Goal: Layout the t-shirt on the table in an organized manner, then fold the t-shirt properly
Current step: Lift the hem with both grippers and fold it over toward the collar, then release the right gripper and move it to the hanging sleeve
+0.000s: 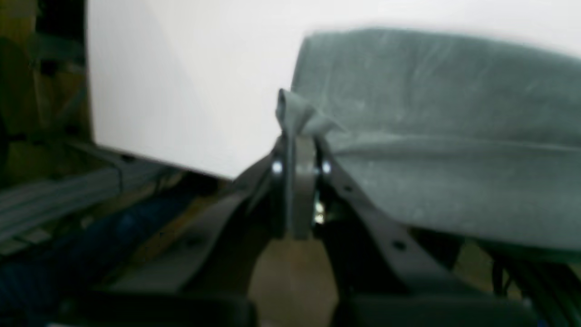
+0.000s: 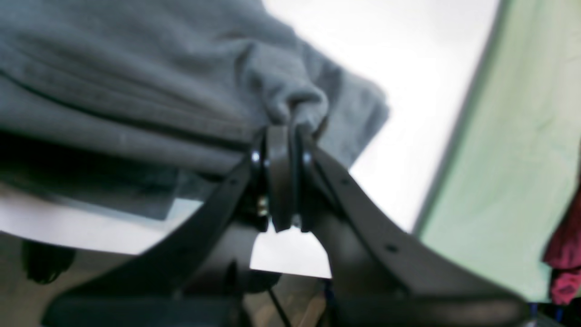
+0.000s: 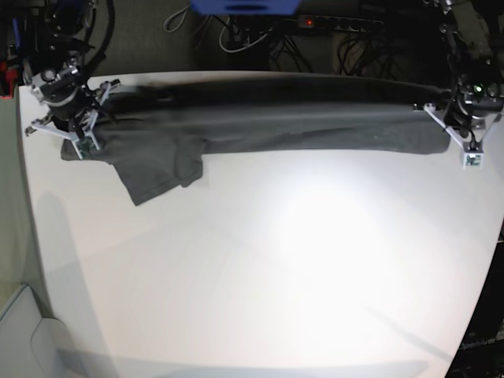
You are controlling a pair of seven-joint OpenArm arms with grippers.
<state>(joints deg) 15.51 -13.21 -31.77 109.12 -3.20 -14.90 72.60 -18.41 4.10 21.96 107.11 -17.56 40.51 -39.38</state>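
The t-shirt (image 3: 260,126) is soft, light cloth that sags and bunches wherever it is unsupported, so it is best taken by pinching corners or hem edges, as is done now. The left claw (image 1: 297,131) is pinched shut on a small peak of fabric at one end; the right claw (image 2: 290,122) is clamped on a bunched fold at the other end. The shirt lies along the far edge of the surface (image 3: 276,268), stretched into a long band between the claws. Its long axis runs side to side along that edge, with one sleeve flopping toward the middle of the surface near the right claw.
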